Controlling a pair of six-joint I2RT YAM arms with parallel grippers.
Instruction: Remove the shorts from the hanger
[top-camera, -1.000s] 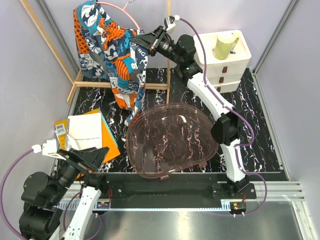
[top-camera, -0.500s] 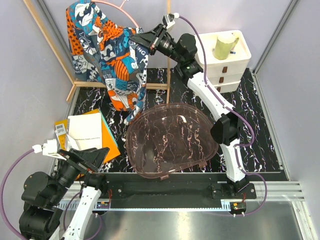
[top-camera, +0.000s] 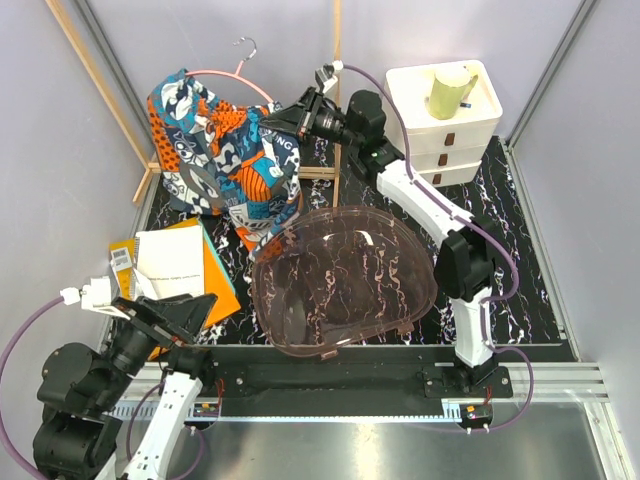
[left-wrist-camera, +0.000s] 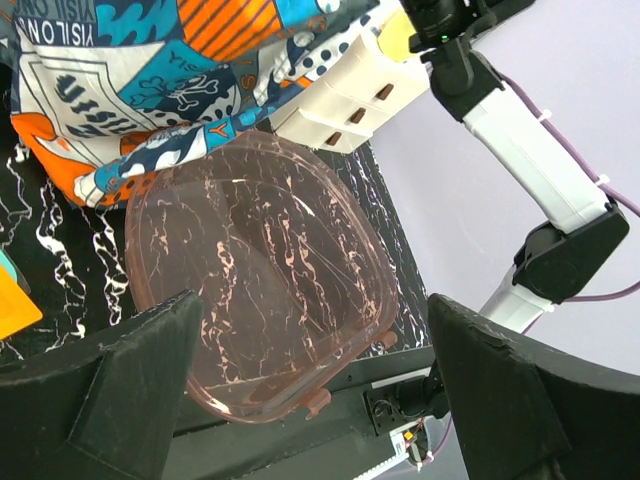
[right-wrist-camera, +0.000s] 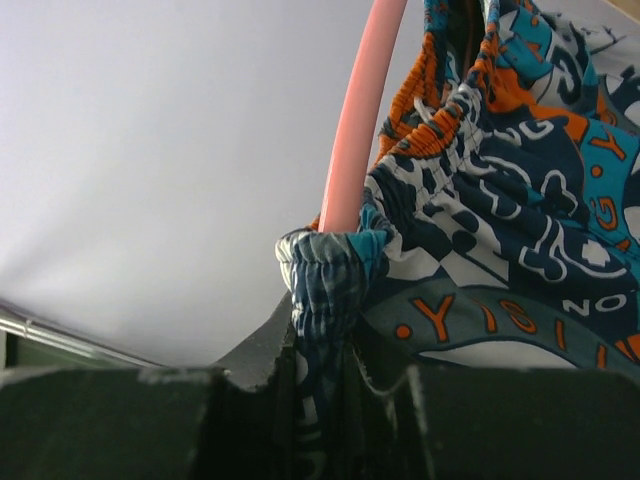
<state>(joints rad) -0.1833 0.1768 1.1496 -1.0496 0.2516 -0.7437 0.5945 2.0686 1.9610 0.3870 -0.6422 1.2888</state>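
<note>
Looking from above, the right tool (top-camera: 285, 118) grips the shorts (top-camera: 225, 155), far left, hung on the hanger (top-camera: 225, 72); the left tool (top-camera: 170, 312) rests near, spread apart. Left wrist view confirms that gap. Right wrist view: waistband fold pinched, touching the hanger's bar. Stripping seems under way; next, I judge, draw the fold off the bar's end.

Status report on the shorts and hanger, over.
Right hand shut on the shorts. Left hand open, empty. Shorts not yet off the hanger. Clear pink dome nearby.
</note>
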